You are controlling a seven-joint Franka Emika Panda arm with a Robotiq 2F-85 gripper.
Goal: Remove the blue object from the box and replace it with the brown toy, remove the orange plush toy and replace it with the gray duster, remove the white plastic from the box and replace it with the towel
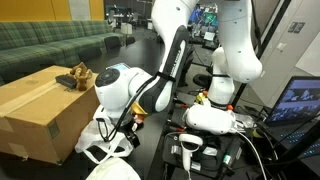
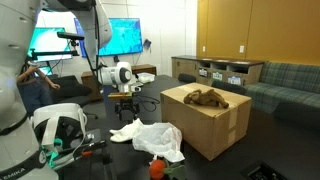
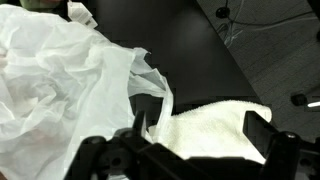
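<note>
box (image 2: 215,135) sits off to the side, apart from gripper (image 3: 199,128). white plastic (image 3: 50,90) crumpled near box. towel (image 3: 215,125) touching plastic's edge. gripper right over towel, jaws spread wide, pinching nothing. brown toy (image 2: 205,97) lies on top of box. orange plush toy (image 2: 157,168) near plastic, outside box.

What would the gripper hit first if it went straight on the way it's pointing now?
Probably the white towel, lying straight ahead of the open gripper in the wrist view. The crumpled white plastic lies just beside it and might brush one side first; depth is unclear.
</note>
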